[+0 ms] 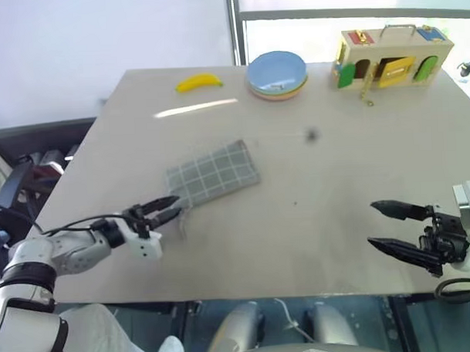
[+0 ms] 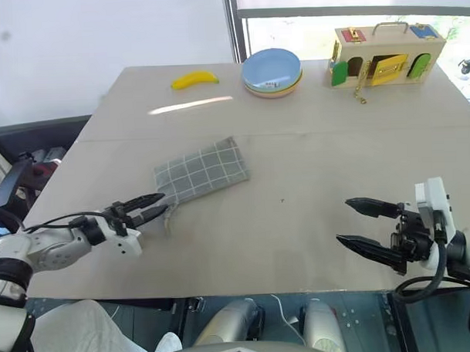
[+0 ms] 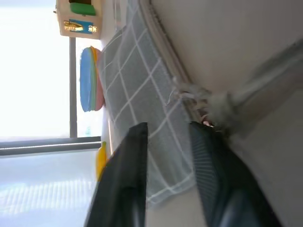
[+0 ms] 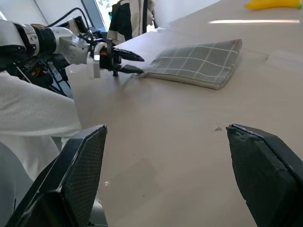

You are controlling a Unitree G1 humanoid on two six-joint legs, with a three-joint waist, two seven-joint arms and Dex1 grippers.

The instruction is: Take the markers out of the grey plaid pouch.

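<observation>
The grey plaid pouch (image 2: 201, 172) lies flat on the table (image 2: 311, 150), a little left of the frame's centre, its long side running up toward the right. At its lower left corner the left gripper (image 2: 154, 207) reaches in from the lower left, level with the tabletop, its two black fingers drawn close together with only a narrow gap. The wrist view puts one finger over the plaid cloth and the other just beside the zipper edge, near the thin pull cord (image 3: 189, 92); whether it actually pinches the fabric or the cord I cannot tell.

The right gripper (image 2: 359, 223) hangs over the table's lower right, well apart from the pouch, jaws spread wide and holding nothing.

Along the table's far edge sit a yellow banana (image 2: 194, 78), a stack of coloured plates (image 2: 271, 73) and a wooden latch box (image 2: 385, 53).
</observation>
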